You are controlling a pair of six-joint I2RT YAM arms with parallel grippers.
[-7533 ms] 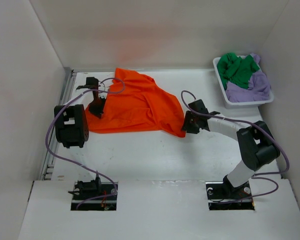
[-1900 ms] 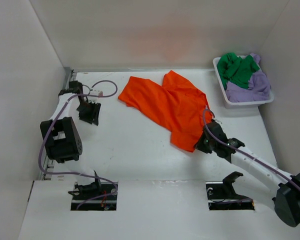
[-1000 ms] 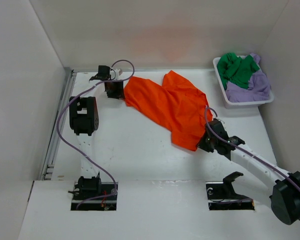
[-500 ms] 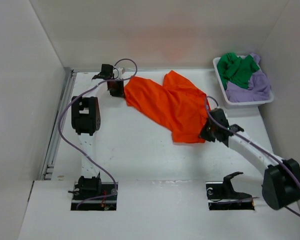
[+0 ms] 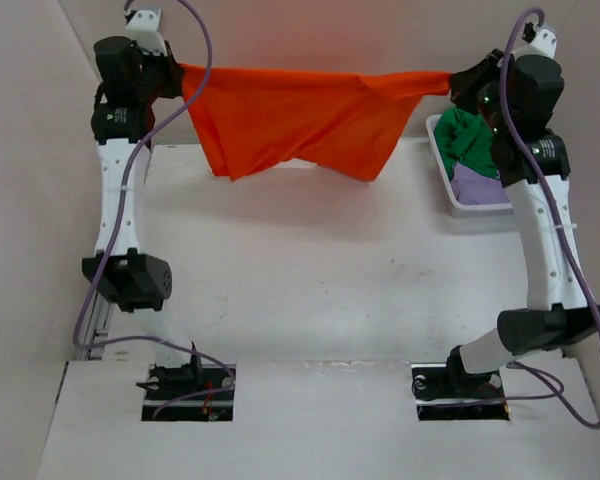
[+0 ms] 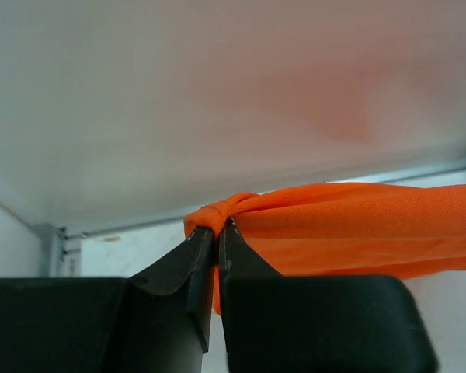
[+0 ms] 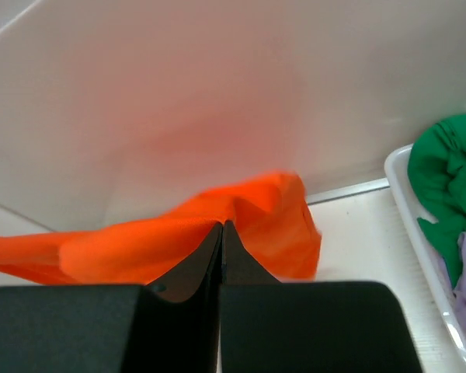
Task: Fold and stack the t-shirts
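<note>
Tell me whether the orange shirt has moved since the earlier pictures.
Yes. The shirt rose off the table and now hangs stretched between the left tool and right tool.

Orange t-shirt [image 5: 300, 115]: airborne, stretched wide over the far side of the desk [image 5: 310, 270]. Top edge pulled taut into a near-straight line, one end bunched into a tight knot-like wad in the left end effector [image 5: 180, 72], the other end pinched in the right end effector [image 5: 452, 82]. Body hangs below that line in loose folds, lower edge uneven with a point drooping lowest on the left. Green t-shirt [image 5: 462, 135]: crumpled, unfolded, in the white basket [image 5: 470, 208] at far right. Lavender t-shirt [image 5: 477, 185]: crumpled in the same basket, on the near side, touching the green one.
</note>
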